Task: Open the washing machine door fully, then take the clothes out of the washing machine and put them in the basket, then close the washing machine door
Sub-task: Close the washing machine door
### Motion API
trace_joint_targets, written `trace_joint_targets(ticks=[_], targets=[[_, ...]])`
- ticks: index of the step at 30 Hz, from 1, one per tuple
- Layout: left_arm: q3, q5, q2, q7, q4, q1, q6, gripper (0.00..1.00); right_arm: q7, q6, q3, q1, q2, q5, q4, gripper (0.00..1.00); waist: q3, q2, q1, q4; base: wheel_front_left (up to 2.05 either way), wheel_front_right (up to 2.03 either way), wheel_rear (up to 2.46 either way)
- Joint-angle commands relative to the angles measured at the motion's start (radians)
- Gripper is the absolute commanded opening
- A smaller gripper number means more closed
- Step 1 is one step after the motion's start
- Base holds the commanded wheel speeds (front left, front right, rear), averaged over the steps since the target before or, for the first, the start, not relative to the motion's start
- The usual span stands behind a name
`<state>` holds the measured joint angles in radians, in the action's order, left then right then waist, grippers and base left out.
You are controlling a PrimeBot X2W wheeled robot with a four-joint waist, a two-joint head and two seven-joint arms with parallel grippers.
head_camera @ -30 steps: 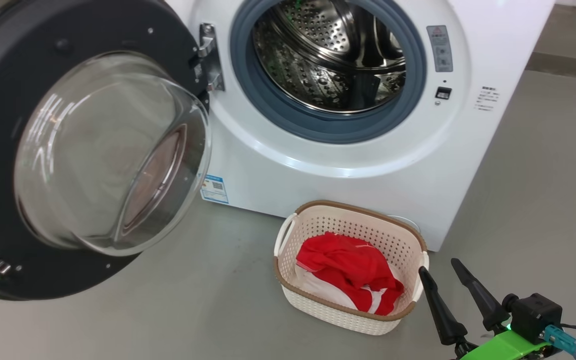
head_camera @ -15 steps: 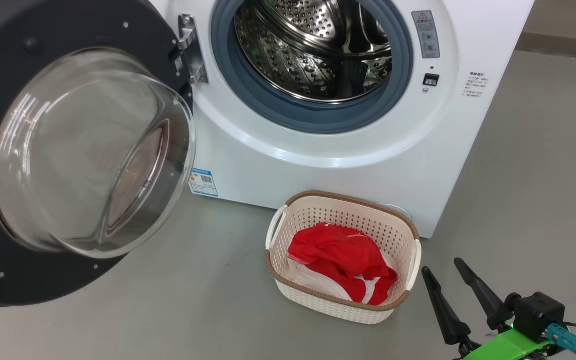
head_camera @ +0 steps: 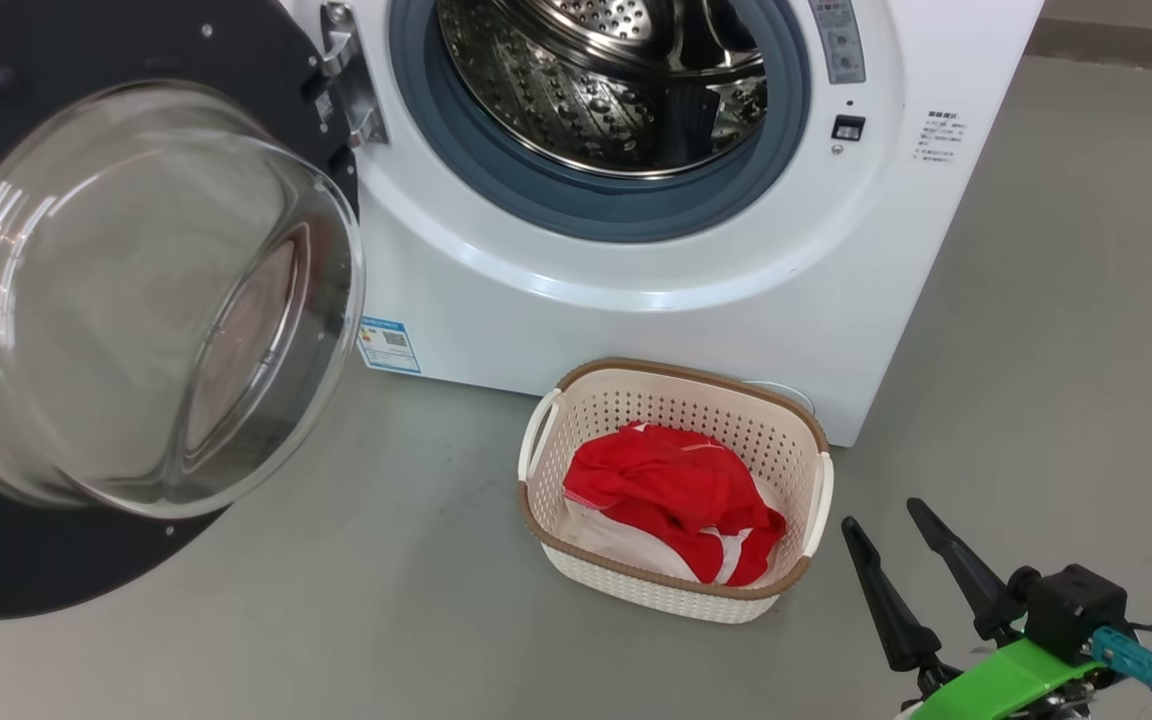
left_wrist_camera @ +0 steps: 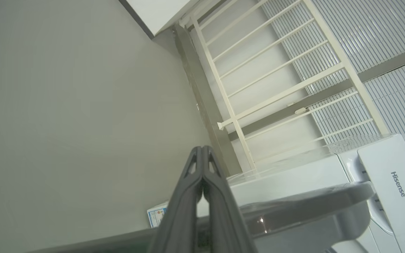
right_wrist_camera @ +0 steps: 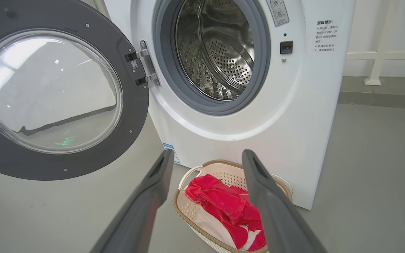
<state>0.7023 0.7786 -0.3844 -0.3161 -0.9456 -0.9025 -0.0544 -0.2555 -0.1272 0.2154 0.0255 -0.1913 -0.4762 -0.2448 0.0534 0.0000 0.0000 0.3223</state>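
Note:
The washing machine (head_camera: pixel 636 320) stands with its steel drum (head_camera: pixel 606 80) showing nothing red inside. Its door (head_camera: pixel 36 570) hangs wide open at the left, glass bowl toward me, also seen as the door (right_wrist_camera: pixel 132 116) in the right wrist view. The basket (head_camera: pixel 691 375) sits on the floor before the machine and holds the red clothes (head_camera: pixel 666 485). My right gripper (head_camera: pixel 882 515) is open and empty, low and just right of the basket; the clothes (right_wrist_camera: pixel 220 200) show between its fingers. My left gripper (left_wrist_camera: pixel 201 149) is shut on nothing, beside the door's grey edge (left_wrist_camera: pixel 311 200).
Grey floor (head_camera: pixel 416 600) spreads around the basket and under the open door. A cream railing (left_wrist_camera: pixel 276 95) and a low kerb stand behind the machine. A blue label (head_camera: pixel 386 345) sits low on the machine's front.
The head camera has moved, so the whole scene slides left and up. A green piece of the left arm has left the lower left edge. The right gripper stays open.

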Motion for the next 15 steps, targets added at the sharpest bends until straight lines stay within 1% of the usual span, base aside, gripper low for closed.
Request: trace_joint_targets(ticks=[1, 5, 10, 15], targets=[[0.003, 0.015, -0.062, -0.038, 0.011, -0.015, 0.016, 0.0, -0.006, -0.003, 0.028, 0.037, -0.02, -0.014, 0.011, 1.0, 0.004, 0.0, 0.0, -0.003, 0.0, 0.0, 0.0], [-0.01, 0.017, -0.069, -0.086, -0.006, -0.005, 0.032, 0.0, -0.006, -0.003, 0.036, 0.043, -0.024, -0.023, -0.005, 1.0, 0.007, 0.0, 0.0, -0.003, 0.0, 0.0, 0.0], [-0.019, 0.028, -0.062, -0.136, -0.024, 0.018, 0.054, 0.0, -0.006, -0.003, 0.059, 0.05, -0.023, -0.028, -0.014, 1.0, 0.003, 0.0, 0.0, -0.003, 0.0, 0.0, 0.0], [-0.006, 0.069, -0.035, -0.182, -0.012, 0.032, 0.094, 0.0, -0.006, -0.003, 0.068, 0.061, -0.019, -0.031, -0.016, 1.0, 0.003, 0.0, 0.0, -0.002, 0.0, 0.0, 0.0]])
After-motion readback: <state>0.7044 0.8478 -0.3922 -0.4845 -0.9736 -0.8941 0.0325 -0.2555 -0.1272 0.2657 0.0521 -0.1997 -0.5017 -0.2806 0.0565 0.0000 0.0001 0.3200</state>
